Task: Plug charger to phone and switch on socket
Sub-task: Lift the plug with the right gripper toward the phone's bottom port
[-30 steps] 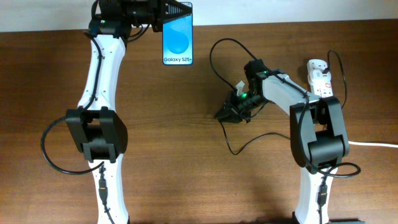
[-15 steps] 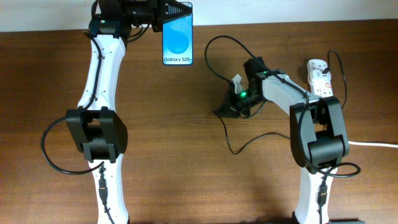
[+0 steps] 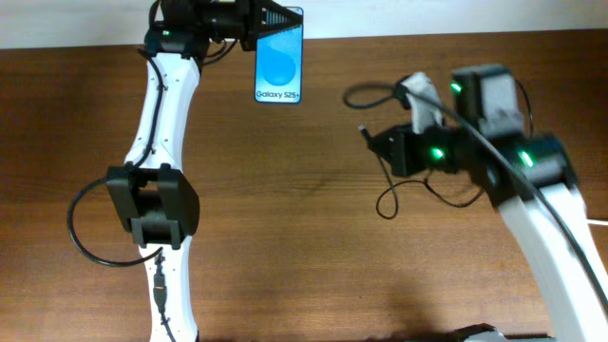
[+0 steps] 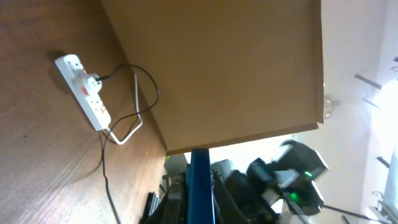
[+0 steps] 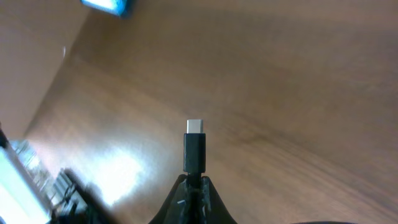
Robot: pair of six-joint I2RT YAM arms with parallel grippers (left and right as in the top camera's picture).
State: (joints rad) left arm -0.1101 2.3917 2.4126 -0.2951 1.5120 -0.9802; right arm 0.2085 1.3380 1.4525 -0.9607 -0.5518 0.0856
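The phone (image 3: pixel 279 59), blue screen up, is held above the table's far edge by my left gripper (image 3: pixel 275 19), which is shut on its top end. The left wrist view shows the phone (image 4: pixel 200 186) edge-on between the fingers. My right gripper (image 3: pixel 378 144) is raised off the table and shut on the charger just behind its connector tip (image 5: pixel 194 149), which points toward the phone (image 5: pixel 109 6). The black cable (image 3: pixel 399 190) hangs in loops below. The socket (image 4: pixel 84 93) lies on the table with a plug in it; overhead, my right arm hides it.
The socket's white cord (image 4: pixel 127 134) runs off the table edge beside it. My right arm (image 3: pixel 532 190) stands high over the right half of the table. Bare brown wood (image 3: pixel 285 218) lies between the two arms.
My right gripper has shut on the charger and lifted it off the table, up and to the right. The phone in my left gripper has shifted slightly right.
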